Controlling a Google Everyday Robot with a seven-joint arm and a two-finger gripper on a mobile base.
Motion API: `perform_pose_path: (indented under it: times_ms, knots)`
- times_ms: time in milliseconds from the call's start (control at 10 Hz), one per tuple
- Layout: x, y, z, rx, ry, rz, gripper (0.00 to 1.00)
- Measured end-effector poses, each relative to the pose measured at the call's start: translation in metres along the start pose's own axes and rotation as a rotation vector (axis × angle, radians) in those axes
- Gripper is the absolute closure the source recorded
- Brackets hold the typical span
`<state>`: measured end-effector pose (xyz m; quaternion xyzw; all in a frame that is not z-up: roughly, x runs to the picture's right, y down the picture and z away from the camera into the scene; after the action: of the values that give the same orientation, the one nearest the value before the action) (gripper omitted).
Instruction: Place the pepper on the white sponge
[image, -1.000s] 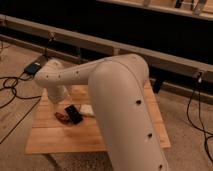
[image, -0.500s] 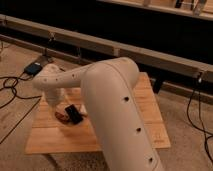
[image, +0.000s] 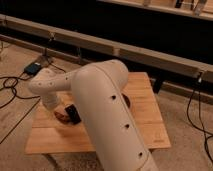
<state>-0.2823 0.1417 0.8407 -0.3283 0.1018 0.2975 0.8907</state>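
Small dark red-brown pepper (image: 61, 117) beside the pale claw (image: 73, 114), low over wooden table (image: 146, 117), claw's hold cannot be told

Warm light on a wooden worktop (image: 145, 112) at centre, with speckled grey floor (image: 186, 127) all round. Dark wall (image: 125, 25) at 12 o'clock, and a pale rail (image: 150, 54) runs from 10 to 3 o'clock. Black cables (image: 12, 86) and a blue box (image: 33, 68) lie at 9 o'clock. The end effector (image: 70, 114) is low over the worktop at 8 o'clock.
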Motion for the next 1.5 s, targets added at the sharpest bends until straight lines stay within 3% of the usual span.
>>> perform_pose_path:
  times_ms: [200,400,1200,1300,1500]
  knots:
    - [-0.004,0.004,0.007,-0.005,0.015,-0.019,0.36]
    - [-0.007,0.006,0.012,-0.013,0.028,-0.031,0.42]
    - [-0.010,0.005,0.037,-0.033,0.086,-0.052,0.43]
    - [-0.010,0.005,0.038,-0.034,0.090,-0.055,0.47]
    - [-0.010,0.005,0.041,-0.038,0.099,-0.059,0.69]
